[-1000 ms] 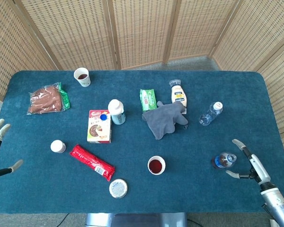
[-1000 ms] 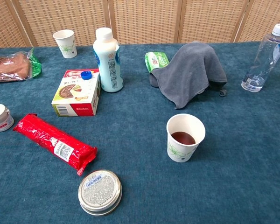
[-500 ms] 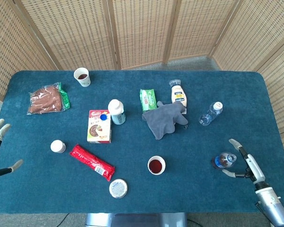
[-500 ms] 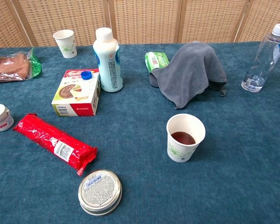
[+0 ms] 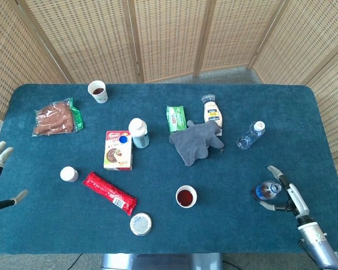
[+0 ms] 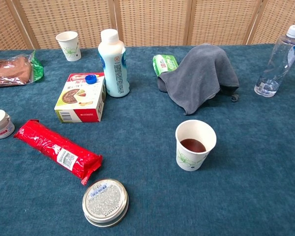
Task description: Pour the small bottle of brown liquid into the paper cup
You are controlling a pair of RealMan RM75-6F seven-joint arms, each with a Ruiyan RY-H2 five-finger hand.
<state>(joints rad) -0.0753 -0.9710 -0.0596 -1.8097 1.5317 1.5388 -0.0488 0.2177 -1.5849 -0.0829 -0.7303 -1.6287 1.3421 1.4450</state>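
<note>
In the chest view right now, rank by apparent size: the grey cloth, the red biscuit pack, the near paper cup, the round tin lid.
1. grey cloth
2. red biscuit pack
3. paper cup and round tin lid: they look alike, and the lid lies nearer the camera, so I leave them unranked.

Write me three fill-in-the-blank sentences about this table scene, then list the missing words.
1. The paper cup nearest the table's front edge holds a ____ liquid.
2. The grey cloth is draped partly over a ____ packet.
3. The small bottle stands beside the robot's ____ hand, whose fingers are spread apart.

Missing words: brown; green; right
</note>
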